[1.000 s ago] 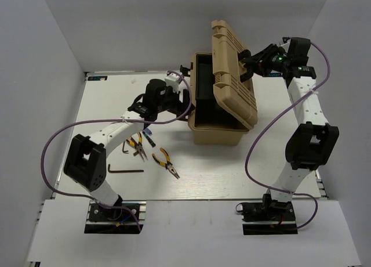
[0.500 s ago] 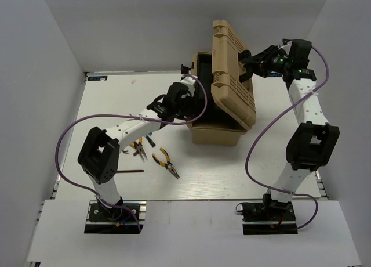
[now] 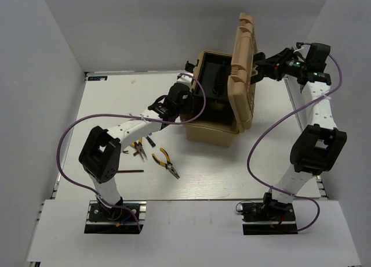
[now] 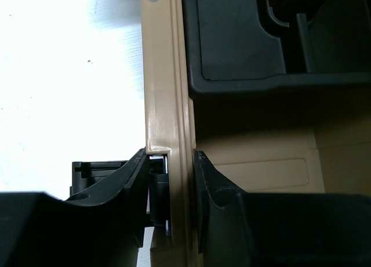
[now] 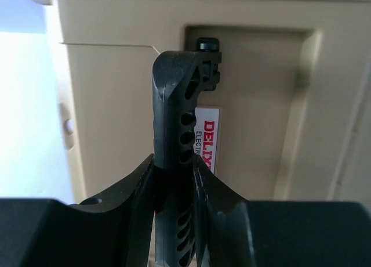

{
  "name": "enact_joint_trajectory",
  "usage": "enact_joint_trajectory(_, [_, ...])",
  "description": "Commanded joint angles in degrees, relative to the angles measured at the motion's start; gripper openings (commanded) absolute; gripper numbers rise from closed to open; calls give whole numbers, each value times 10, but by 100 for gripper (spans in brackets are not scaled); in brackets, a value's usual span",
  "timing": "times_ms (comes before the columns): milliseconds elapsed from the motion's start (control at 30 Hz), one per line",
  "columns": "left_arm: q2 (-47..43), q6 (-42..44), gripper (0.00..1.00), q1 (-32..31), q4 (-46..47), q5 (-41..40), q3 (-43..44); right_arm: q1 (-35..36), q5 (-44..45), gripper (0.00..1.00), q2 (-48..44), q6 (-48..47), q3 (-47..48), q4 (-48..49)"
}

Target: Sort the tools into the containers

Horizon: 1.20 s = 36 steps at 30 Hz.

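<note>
The tan toolbox (image 3: 211,133) stands mid-table with its ribbed lid (image 3: 243,58) raised upright and its dark interior showing. My right gripper (image 3: 265,68) is shut on the lid's black handle (image 5: 177,98), with the fingers pinching it from both sides in the right wrist view (image 5: 174,171). My left gripper (image 3: 186,98) is shut on the toolbox's left wall; in the left wrist view (image 4: 169,180) the tan rim (image 4: 165,75) runs between the jaws. Two pliers (image 3: 166,163) (image 3: 138,148) and a dark hex key (image 3: 131,170) lie left of the box. I cannot make out the blue-handled screwdriver.
A black inner tray (image 4: 243,40) sits inside the toolbox. White walls enclose the table on three sides. The purple cables (image 3: 64,145) loop beside each arm. The pliers and hex key lie close to my left arm's elbow.
The lid has swung from leaning over the box to upright, pulled by my right gripper moving right. My left gripper has moved onto the box's left wall and stays there.
</note>
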Motion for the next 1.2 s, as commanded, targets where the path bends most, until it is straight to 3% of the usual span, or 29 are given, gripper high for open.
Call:
enact_joint_trajectory(0, [-23,13,16,-4,-46,5,-30,-48,-37,0,-76,5,35,111])
enact_joint_trajectory(100, [-29,-2,16,-4,-46,-11,-38,-66,-39,0,-85,-41,57,38])
enact_joint_trajectory(133, [-36,-2,16,-4,-46,-11,-43,-72,-32,0,-85,-100,80,14])
enact_joint_trajectory(167, [-42,-10,15,-4,-46,-24,-50,-77,-18,0,-83,-121,106,-71])
enact_joint_trajectory(267, [-52,-36,11,-4,-58,-38,-56,-84,32,0,-83,-216,143,-178])
enact_joint_trajectory(433, [-85,-81,9,-4,-59,-60,-99,-93,83,0,-83,-322,160,-260])
enact_joint_trajectory(600, [-109,-101,7,8,-53,-66,-133,-102,62,0,-76,-354,133,-268])
enact_joint_trajectory(933, [-126,-112,7,8,-48,-72,-150,-130,-25,0,-115,-369,-29,-152])
enact_joint_trajectory(967, [-126,-112,7,8,-48,-72,-150,-132,-30,7,-115,-369,-34,-151])
enact_joint_trajectory(1067, [-126,-112,7,8,-48,-72,-150,-136,-45,45,-116,-391,-37,-164])
enact_joint_trajectory(1167, [-126,-112,7,8,-48,-72,-150,-142,-54,58,-121,-410,-35,-178])
